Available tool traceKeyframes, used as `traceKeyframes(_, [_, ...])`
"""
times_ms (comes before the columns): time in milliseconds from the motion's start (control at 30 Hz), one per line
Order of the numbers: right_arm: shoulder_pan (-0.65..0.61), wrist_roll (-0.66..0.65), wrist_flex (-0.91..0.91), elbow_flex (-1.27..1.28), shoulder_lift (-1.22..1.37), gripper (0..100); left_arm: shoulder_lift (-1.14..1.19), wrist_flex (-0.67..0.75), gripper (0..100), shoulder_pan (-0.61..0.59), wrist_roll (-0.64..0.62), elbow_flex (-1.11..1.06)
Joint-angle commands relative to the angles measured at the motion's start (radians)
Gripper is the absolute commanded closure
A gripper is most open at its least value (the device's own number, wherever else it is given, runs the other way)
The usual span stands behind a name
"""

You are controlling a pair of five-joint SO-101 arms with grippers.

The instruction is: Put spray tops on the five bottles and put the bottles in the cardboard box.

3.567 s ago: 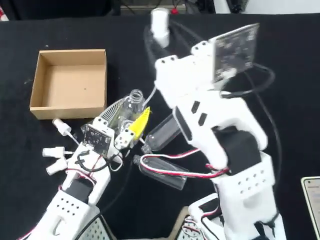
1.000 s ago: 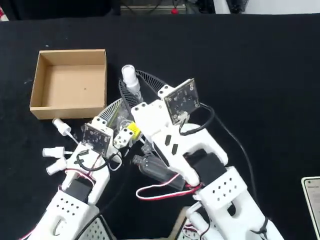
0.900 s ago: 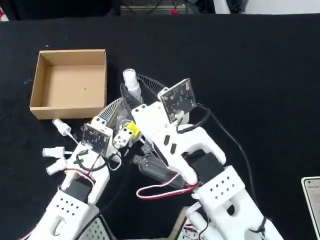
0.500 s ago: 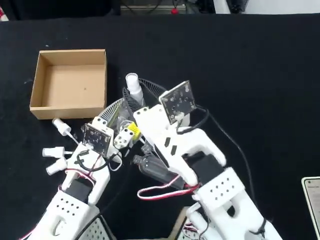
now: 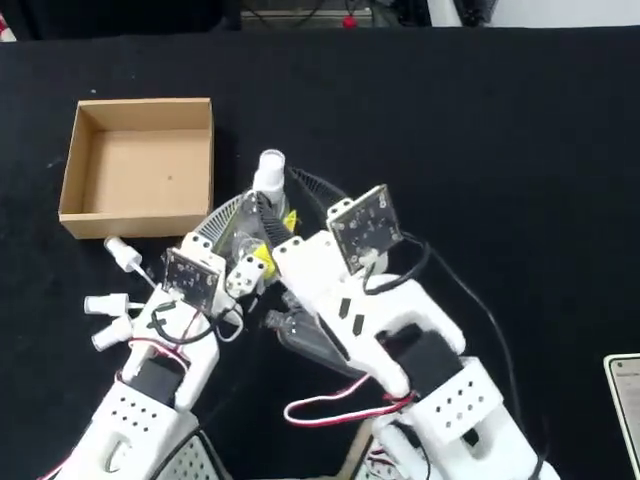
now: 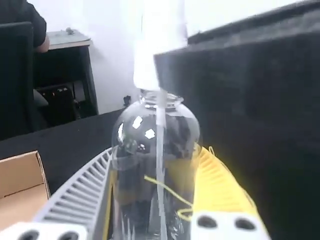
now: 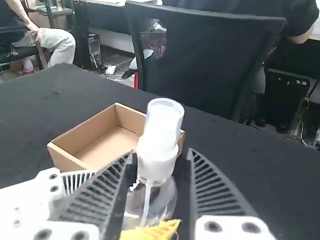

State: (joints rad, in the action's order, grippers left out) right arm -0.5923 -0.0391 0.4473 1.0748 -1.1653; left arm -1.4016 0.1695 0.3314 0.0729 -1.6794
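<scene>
Plastic on plastic: my left claw (image 6: 152, 200) is clenched on a clear, round-shouldered bottle (image 6: 155, 150), holding it upright between a ribbed grey finger (image 6: 80, 195) and a yellow one. My right claw (image 7: 160, 165), with dark fingers (image 7: 107, 185) grooved like combs, is open around the white spray top (image 7: 160, 132). The top sits at the bottle's open neck with its cylindrical cap upward, and its thin translucent tube (image 6: 160, 170) hangs down inside the glassy body. The bottle stands just beside the near corner of the cardboard box (image 5: 140, 170), a square, open, matte brown tray on the black cloth table (image 5: 500, 150). Three loose spray tops (image 5: 108, 303) lie beside my left arm. Another clear bottle (image 5: 300, 335) lies on its side, partly under my right arm.
</scene>
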Motion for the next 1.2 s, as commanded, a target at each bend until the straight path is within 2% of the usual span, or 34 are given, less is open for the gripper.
traceKeyframes(0, [-0.011, -0.005, 0.0, -0.013, -0.05, 89.5, -0.009, 0.02, 93, -0.013, -0.005, -0.012])
traceKeyframes(233, [-0.005, -0.002, 0.112, -0.007, -0.3, 89.9, -0.009, 0.02, 93, -0.013, -0.002, -0.015])
traceKeyframes(333, [0.071, 0.0, 0.126, 0.01, -0.371, 89.9, -0.009, 0.02, 93, -0.024, -0.002, -0.012])
traceKeyframes(467, [0.193, 0.04, 0.052, 0.085, -0.364, 89.9, -0.011, 0.02, 93, -0.122, -0.009, 0.024])
traceKeyframes(600, [0.206, 0.15, -0.1, 0.225, -0.306, 89.9, -0.009, 0.014, 93, -0.283, -0.009, 0.108])
traceKeyframes(767, [0.178, 0.157, -0.272, 0.32, -0.206, 89.9, 0.006, 0.012, 93, -0.481, -0.011, 0.237])
traceKeyframes(900, [0.121, 0.157, -0.284, 0.323, -0.131, 89.9, 0.095, 0.012, 93, -0.562, -0.011, 0.395])
traceKeyframes(1167, [-0.028, 0.155, -0.287, 0.323, 0.001, 89.9, 0.595, 0.018, 93, -0.641, -0.011, 0.74])
